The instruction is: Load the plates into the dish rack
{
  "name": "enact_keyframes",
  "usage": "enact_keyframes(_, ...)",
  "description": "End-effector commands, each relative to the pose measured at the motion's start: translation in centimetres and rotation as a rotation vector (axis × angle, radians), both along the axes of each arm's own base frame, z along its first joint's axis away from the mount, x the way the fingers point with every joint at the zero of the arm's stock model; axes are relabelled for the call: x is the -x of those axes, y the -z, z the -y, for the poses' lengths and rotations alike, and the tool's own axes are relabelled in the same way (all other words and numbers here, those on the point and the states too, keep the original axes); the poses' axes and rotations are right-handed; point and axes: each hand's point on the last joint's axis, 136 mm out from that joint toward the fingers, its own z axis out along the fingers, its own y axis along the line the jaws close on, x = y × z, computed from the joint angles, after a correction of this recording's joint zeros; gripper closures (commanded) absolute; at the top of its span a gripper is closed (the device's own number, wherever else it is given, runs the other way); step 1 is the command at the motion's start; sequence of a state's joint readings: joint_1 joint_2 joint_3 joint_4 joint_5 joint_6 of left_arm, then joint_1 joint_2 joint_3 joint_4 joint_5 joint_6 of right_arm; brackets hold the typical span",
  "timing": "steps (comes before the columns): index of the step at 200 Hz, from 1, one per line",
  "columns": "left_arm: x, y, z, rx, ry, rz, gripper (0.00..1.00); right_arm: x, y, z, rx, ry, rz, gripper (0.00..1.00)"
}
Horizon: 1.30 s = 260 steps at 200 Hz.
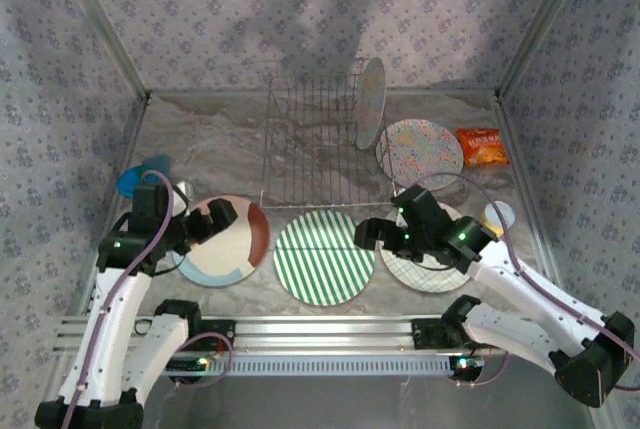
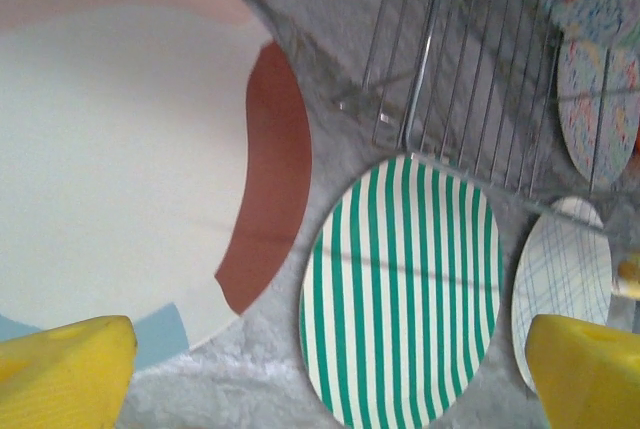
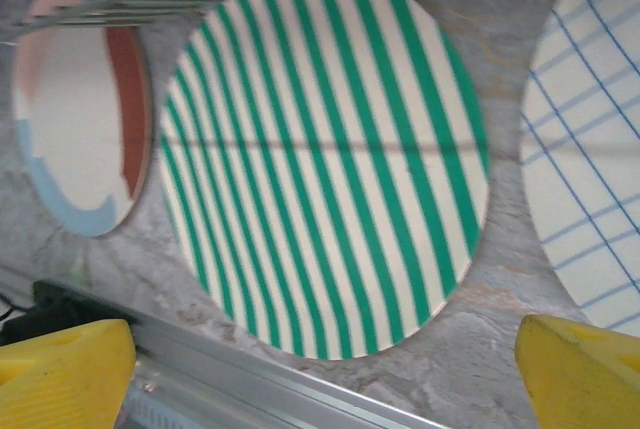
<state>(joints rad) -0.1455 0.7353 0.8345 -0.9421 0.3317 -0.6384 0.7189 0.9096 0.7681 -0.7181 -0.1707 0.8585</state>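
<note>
Cream-and-rust plate (image 1: 238, 249) lies front-left of the dish rack (image 1: 310, 139), under the released left end effector (image 1: 221, 216). Striped plate (image 1: 325, 257) lies before the rack, plaid plate (image 1: 418, 271) front-right under the released right end effector (image 1: 368, 234). One floral plate (image 1: 371, 102) stands in the rack.

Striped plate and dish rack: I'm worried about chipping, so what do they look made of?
The striped plate looks thin and flat with a matte, glare-free face, so it is probably paper or plastic rather than glazed ceramic. The dish rack is thin silver wire with bright glints, apparently plated or polished metal.
</note>
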Motion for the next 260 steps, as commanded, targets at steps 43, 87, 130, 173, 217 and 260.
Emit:
enact_keyframes(43, 0.6, 1.1, 3.5, 0.016, 0.123, 0.005, 0.01, -0.3, 4.2, 1.1, 0.046, 0.118, -0.042, 0.0)
enact_keyframes(87, -0.7, 2.7, 6.6, -0.075, 0.199, 0.021, 0.01, -0.8, 5.4, -0.4, 0.003, 0.104, -0.078, 0.0)
enact_keyframes(130, -1.3, 4.4, 9.8, -0.129, 0.278, 0.059, 0.01, -0.5, 5.7, -0.7, -0.018, 0.093, -0.084, 0.01)
enact_keyframes(173, -0.5, 6.1, 12.0, -0.203, 0.363, 0.048, 0.01, 0.8, 6.9, -1.2, -0.053, 0.105, -0.111, 0.0)
enact_keyframes(217, -0.4, 7.1, 12.2, -0.211, 0.361, 0.041, 0.01, 1.9, 7.7, -2.0, -0.054, 0.107, -0.118, 0.0)
enact_keyframes(260, -0.3, 7.7, 11.8, -0.238, 0.357, 0.037, 0.01, 2.5, 8.6, -2.1, -0.056, 0.139, -0.11, 0.0)
